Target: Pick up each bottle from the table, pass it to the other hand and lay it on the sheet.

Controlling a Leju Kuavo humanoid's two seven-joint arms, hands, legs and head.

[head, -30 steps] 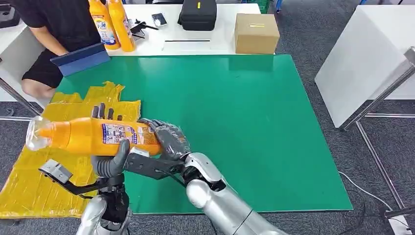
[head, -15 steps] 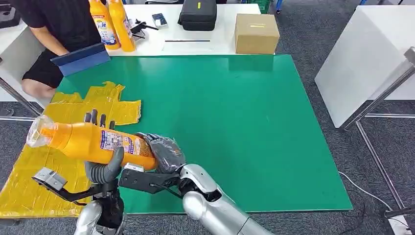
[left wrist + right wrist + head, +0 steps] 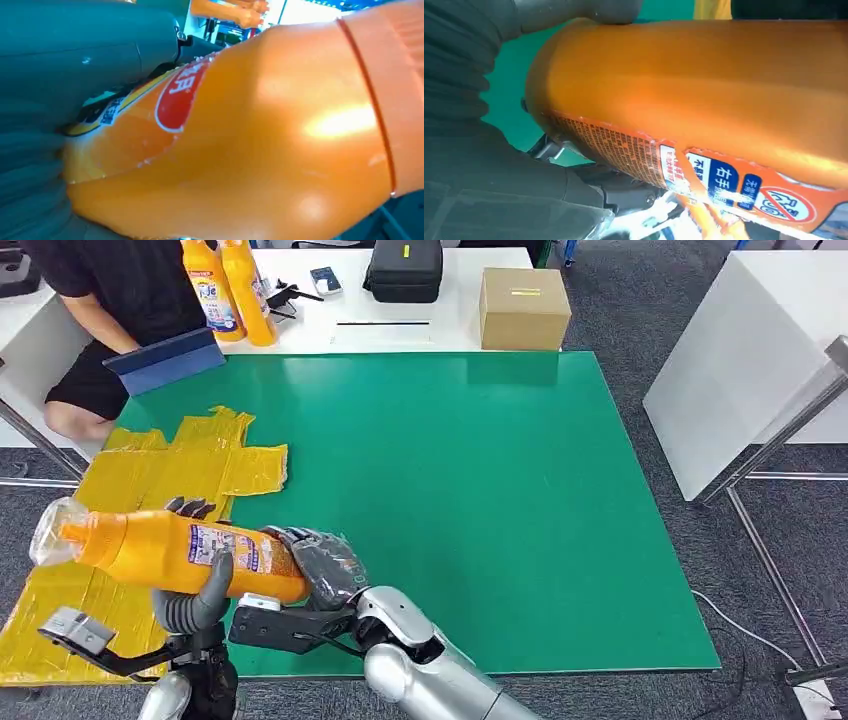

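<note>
Orange plastic bottle (image 3: 175, 548) with a clear cap, lying sideways in both hands above the crinkled yellow sheet (image 3: 130, 490) at the green tabletop's (image 3: 480, 500) near-left corner.

Head view: the left hand (image 3: 190, 590) wraps its fingers (image 3: 188, 506) round the bottle's middle, thumb across the printed label; the right hand (image 3: 318, 565) cups the base. Two more orange bottles (image 3: 228, 285) stand far back by a seated person (image 3: 110, 310).
Left wrist view: the glossy shoulder and a red oval label.
Right wrist view: fine print and a blue-and-white label strip near the base, with the thumb resting on the bottle.
</note>
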